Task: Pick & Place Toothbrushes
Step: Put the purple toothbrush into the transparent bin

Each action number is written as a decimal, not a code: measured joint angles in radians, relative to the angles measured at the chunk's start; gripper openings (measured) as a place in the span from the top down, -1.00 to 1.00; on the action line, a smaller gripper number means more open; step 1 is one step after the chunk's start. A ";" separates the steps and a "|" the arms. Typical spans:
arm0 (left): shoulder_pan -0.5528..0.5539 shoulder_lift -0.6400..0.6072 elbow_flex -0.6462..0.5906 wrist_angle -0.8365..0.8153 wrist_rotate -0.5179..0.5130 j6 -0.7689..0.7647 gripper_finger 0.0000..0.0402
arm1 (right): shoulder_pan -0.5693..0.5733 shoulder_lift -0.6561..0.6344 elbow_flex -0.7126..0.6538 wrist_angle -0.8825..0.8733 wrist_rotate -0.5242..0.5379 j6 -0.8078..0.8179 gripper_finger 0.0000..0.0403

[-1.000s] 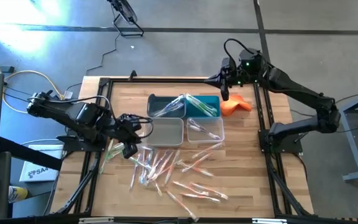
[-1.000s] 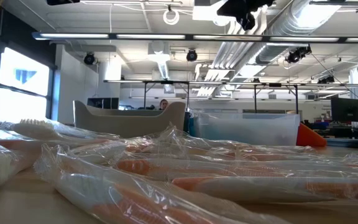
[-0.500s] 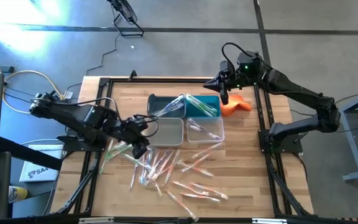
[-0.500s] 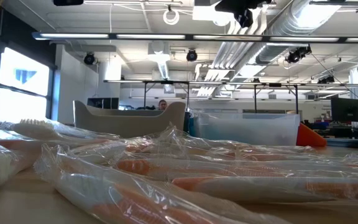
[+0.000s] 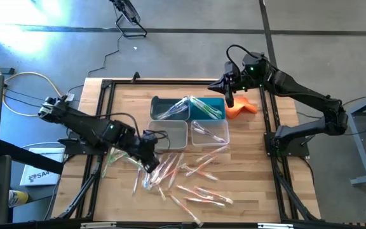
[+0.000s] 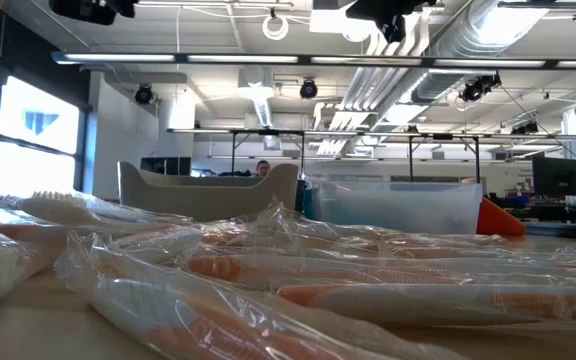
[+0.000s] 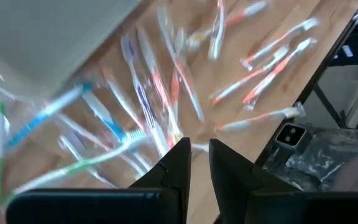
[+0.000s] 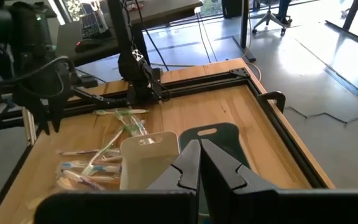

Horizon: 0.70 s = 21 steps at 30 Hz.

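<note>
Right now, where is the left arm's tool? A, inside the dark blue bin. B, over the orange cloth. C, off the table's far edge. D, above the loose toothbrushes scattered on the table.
D: in the high view the left tool hangs over the scattered toothbrushes, in front of the bins, holding nothing.

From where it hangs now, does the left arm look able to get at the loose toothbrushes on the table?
Probably yes. The left gripper hangs right over the near edge of the scattered toothbrushes, with nothing between them. The right gripper waits far off by the orange cloth.
</note>
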 joint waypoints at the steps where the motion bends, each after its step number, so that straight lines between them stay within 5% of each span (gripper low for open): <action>1: -0.017 0.006 0.000 -0.005 0.001 -0.030 0.73 | 0.000 0.000 0.000 0.000 0.000 0.000 0.98; 21: -0.297 0.028 0.000 -0.246 -0.046 -0.782 0.73 | 0.000 0.000 0.000 0.000 0.001 -0.027 0.98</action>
